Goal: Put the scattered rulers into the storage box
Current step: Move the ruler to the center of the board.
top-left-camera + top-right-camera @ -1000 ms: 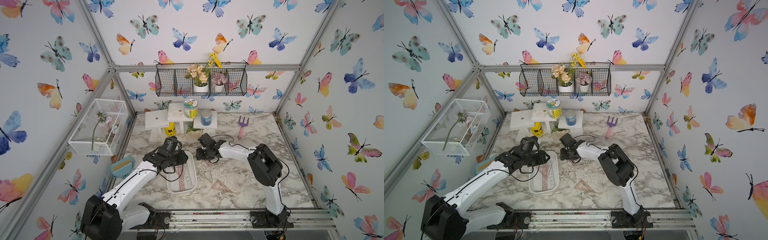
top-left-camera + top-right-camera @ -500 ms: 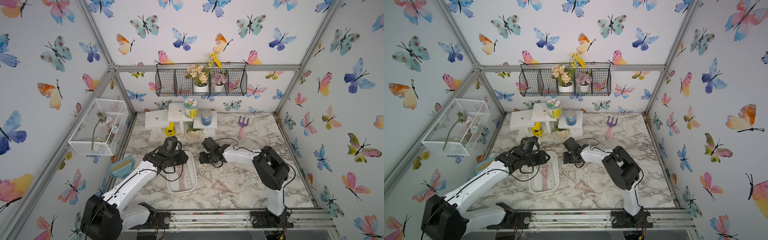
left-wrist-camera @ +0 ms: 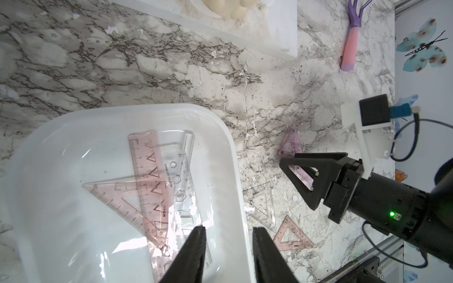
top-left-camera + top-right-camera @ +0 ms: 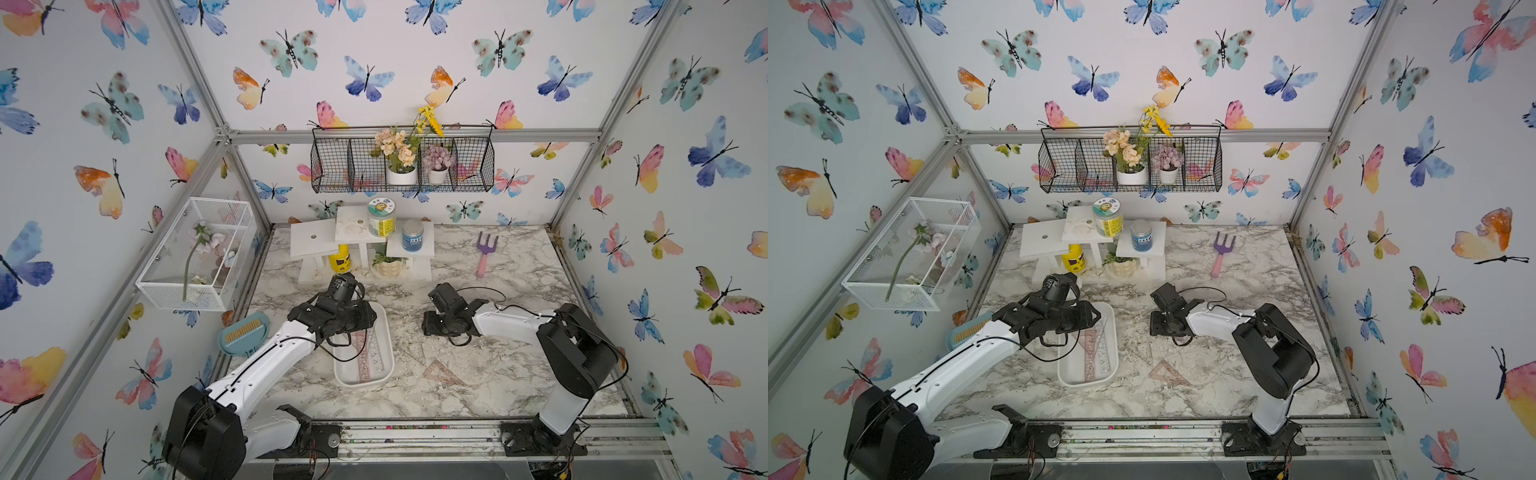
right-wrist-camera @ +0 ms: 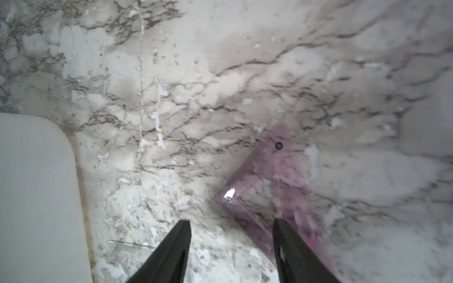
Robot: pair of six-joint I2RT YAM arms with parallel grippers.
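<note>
Left gripper [image 3: 228, 229], black fingers apart and empty, hangs over the storage box [image 4: 362, 383]. The right gripper [image 5: 231, 221], jaws also apart, stands low over a purple set square [image 5: 282, 171] that lies flat on the table at the box's three o'clock; nothing is clamped. Marble-print tabletop [image 4: 478, 399]: veined, scuffed, flaking. Box: shallow white plastic, rounded corners, raised rim. White stepped stands [image 4: 313, 243] crowd its twelve o'clock; a purple-and-pink garden fork [image 4: 484, 253] lies well apart at two. Inside, overlapping: pink straight ruler [image 3: 144, 171], pink boxed set square [image 3: 115, 193], clear ruler [image 3: 181, 176]. Loose toward four o'clock: clear set square [image 3: 269, 205] and pink triangle [image 3: 294, 245], both thin, transparent, hollow-centred.
</note>
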